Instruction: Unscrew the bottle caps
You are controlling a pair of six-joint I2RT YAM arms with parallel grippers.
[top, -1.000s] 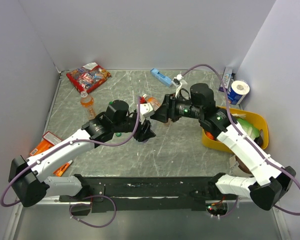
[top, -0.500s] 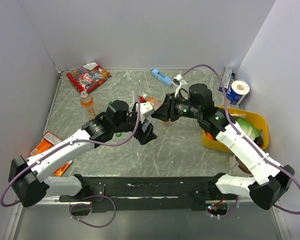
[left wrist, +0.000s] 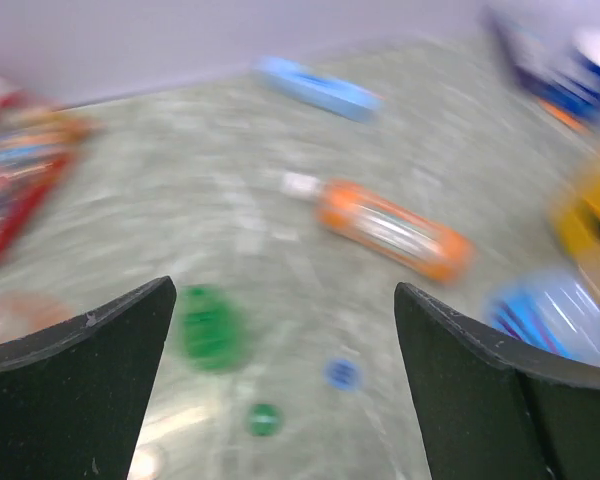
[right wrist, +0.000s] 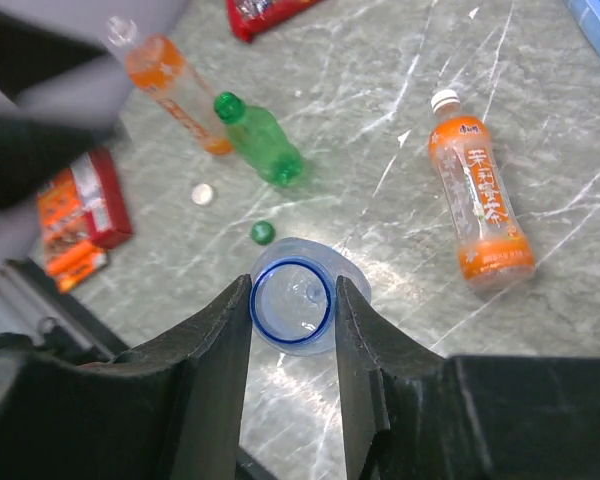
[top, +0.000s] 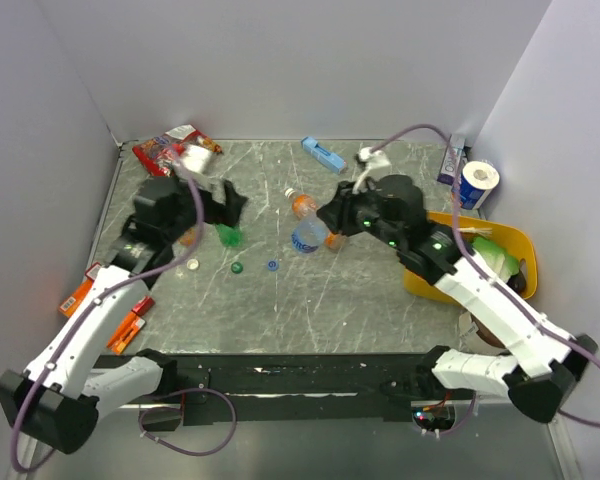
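Grey marble table [top: 360,290], uncapped clear bottle [right wrist: 292,318]

One high view, two wrist views.
Top camera looks down on the whole bench [top: 360,300]; both close wrist cameras share the lying orange bottle [right wrist: 480,205].

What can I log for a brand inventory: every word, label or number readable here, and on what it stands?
Nothing reads clearly enough to quote.
On the capped orange bottle: white characters along its label, too small to make out.
On the red snack packet: print too small.
On the orange-red packets: blurred.
On the blue-and-white cylinder: markings too small.
On the clear bottle: blue label, unreadable.
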